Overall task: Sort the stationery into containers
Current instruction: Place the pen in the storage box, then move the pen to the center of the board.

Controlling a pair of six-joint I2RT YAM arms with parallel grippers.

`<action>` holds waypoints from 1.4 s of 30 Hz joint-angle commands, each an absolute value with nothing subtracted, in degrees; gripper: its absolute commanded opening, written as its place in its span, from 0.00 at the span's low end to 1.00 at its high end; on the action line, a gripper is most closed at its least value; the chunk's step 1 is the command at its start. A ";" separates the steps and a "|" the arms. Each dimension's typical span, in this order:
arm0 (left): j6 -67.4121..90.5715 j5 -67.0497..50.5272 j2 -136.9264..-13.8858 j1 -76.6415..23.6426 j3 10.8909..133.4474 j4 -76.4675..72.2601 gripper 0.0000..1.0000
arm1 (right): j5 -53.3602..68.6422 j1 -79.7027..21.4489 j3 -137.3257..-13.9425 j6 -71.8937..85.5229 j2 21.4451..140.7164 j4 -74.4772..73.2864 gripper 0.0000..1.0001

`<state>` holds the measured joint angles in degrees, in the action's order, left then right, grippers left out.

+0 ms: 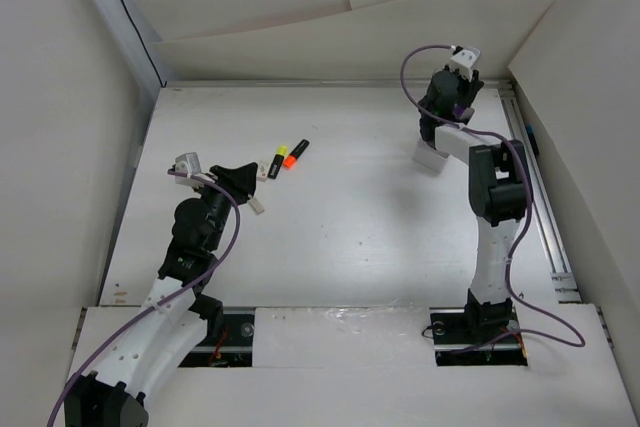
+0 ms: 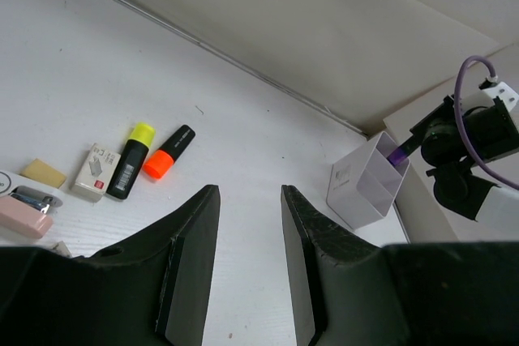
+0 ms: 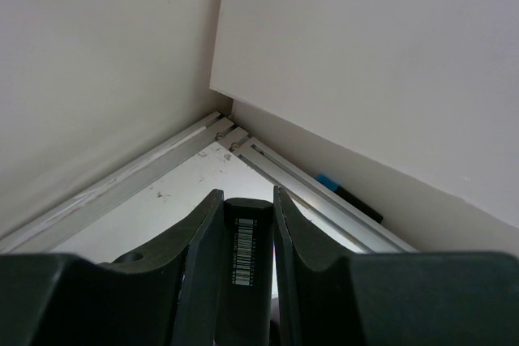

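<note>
Two loose: yellow marker (image 2: 132, 160) & orange marker (image 2: 169, 151). My right gripper (image 3: 245, 200) is clamped on purple marker (image 2: 397, 154) over far-right tray (image 2: 357, 192), nxt I drop it in. Left gripper (image 2: 249, 192) apart, empty.

Left of the container (image 2: 357, 192) the bench (image 1: 370, 227) lies bare as far as the orange-capped marker (image 2: 169, 152) and yellow-capped marker (image 2: 132, 160), which lie side by side. A white eraser (image 2: 96, 173) sits just beyond them. Directly above the container hangs the right gripper (image 3: 247, 200), jaws closed on a black marker (image 3: 247, 257). Right of and behind the container, a rail (image 1: 537, 197) and walls (image 1: 585, 97) close in.
</note>
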<state>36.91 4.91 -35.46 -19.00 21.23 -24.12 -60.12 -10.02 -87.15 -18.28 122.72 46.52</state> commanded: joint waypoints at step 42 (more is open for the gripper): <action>36.21 2.64 -35.24 -18.90 23.47 -25.93 0.33 | -23.99 -33.13 -109.13 23.11 123.29 -9.90 0.01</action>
<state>36.91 3.51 -35.16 -19.00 21.26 -24.12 -32.67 -31.27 -102.56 15.07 117.78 5.63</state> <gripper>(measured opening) 0.328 0.022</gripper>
